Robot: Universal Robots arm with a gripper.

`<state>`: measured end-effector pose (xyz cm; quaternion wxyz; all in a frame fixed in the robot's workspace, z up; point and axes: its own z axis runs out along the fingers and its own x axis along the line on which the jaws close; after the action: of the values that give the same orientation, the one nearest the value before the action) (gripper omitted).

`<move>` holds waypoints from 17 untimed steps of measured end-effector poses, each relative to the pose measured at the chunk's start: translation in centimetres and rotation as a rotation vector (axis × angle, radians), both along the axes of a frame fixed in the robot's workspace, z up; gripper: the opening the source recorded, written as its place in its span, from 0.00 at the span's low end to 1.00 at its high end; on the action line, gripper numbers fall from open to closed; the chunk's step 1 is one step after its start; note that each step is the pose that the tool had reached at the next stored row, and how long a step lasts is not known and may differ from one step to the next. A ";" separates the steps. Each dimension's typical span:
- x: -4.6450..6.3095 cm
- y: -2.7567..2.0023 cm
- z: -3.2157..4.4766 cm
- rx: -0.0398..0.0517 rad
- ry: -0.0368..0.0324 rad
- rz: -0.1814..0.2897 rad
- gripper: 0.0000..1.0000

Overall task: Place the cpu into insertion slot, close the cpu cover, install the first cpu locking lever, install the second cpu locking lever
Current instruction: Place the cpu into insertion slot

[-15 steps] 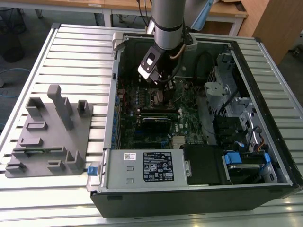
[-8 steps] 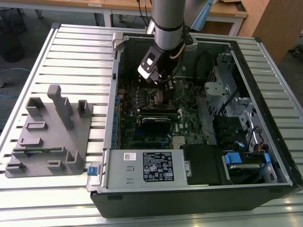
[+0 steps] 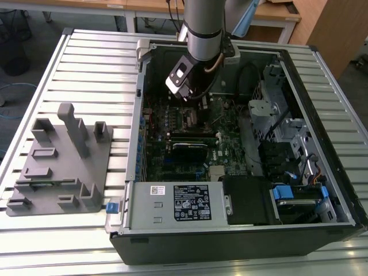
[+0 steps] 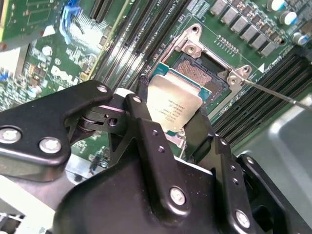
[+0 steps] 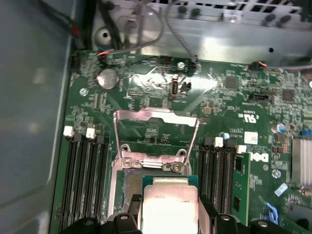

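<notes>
One cpu point(image 4: 173, 105), one slot point(image 4: 202, 73), one cover point(image 5: 156, 116), one gripper point(image 4: 170, 119) with two fingers point(image 4: 146, 131). The gripper pinches the cpu by two opposite edges, and the chip sits between the fingertips in both wrist views. The cpu hangs tilted over the slot's edge nearest the gripper; contact unclear. The slot lies on the board point(image 5: 234, 97) inside one case point(image 3: 230, 244), between two memory-slot banks. The cover stands flipped open at the slot's far edge. One grey fixture point(image 3: 60, 161) sits on the table point(image 3: 86, 57), off the case's side at the exterior view's left.
</notes>
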<state>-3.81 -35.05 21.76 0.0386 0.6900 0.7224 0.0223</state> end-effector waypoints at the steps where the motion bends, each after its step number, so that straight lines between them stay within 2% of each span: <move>1: 0.0 0.00 0.00 0.0000 0.0001 -0.011 0.54; 12: 0.1 0.18 0.00 0.0001 -0.0001 -0.014 0.54; 17: 0.1 0.57 0.00 0.0000 0.0000 -0.014 0.54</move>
<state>-3.71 -34.48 21.76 0.0388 0.6952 0.7174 0.0221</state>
